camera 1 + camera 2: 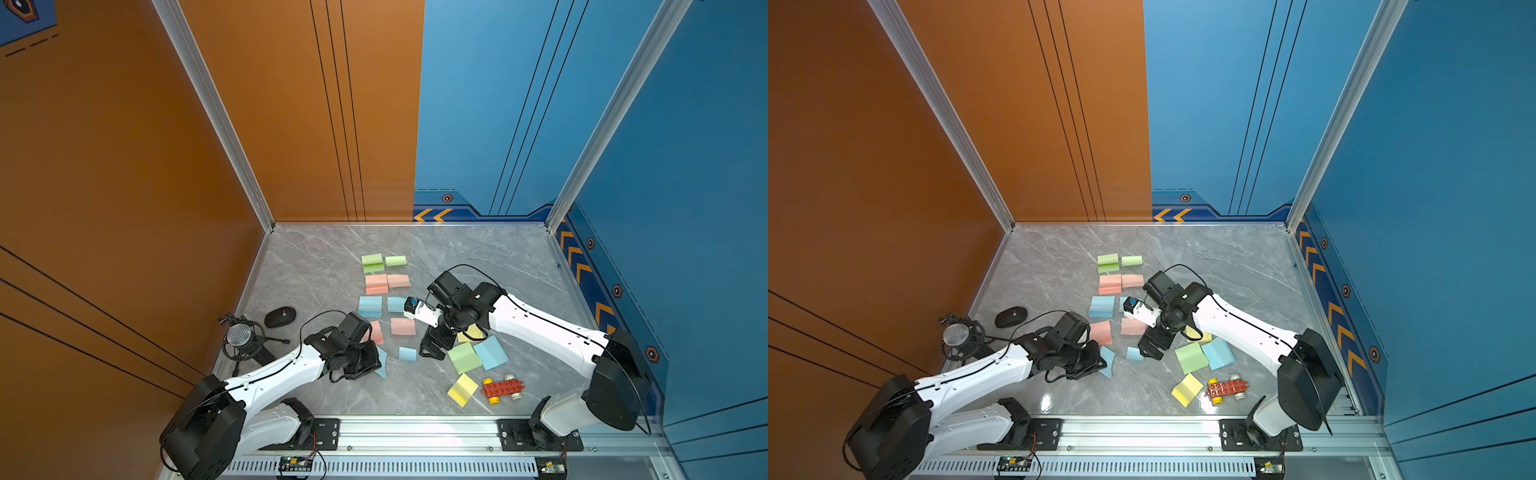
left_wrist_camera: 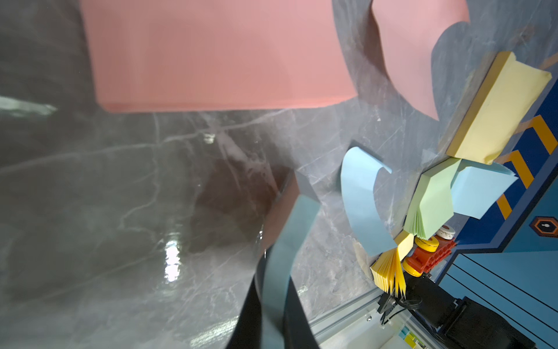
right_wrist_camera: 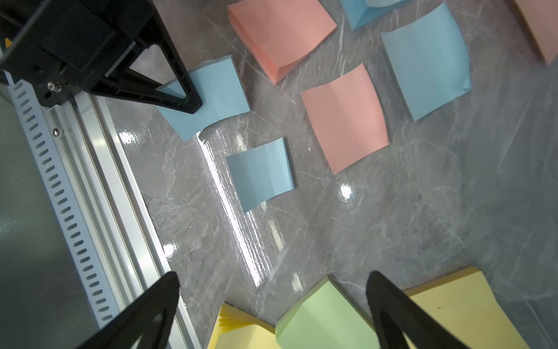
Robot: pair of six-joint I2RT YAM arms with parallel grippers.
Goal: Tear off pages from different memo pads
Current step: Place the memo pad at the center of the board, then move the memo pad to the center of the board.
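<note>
Several memo pads lie on the grey table: green (image 1: 372, 262), pink (image 1: 376, 284) and blue (image 1: 370, 306) at the back, with green (image 1: 464, 358), blue (image 1: 491, 352) and yellow (image 1: 462, 390) nearer. Loose pages lie between them: a small blue one (image 1: 407, 353) (image 3: 259, 173), a pink one (image 1: 403, 326) (image 3: 345, 117) and a larger blue one (image 3: 425, 60). My left gripper (image 1: 376, 362) (image 2: 273, 302) is shut on a curled blue page (image 2: 287, 256) beside a pink pad (image 2: 217, 54). Left of the near green pad (image 3: 323, 317) my right gripper (image 1: 432, 353) (image 3: 273, 278) hangs open and empty.
A red toy brick car (image 1: 503, 388) sits by the yellow pad. At the left stand a microphone (image 1: 240, 334) and a black oval object (image 1: 280, 317). A metal rail (image 1: 415, 432) runs along the front edge. Walls close the back and both sides.
</note>
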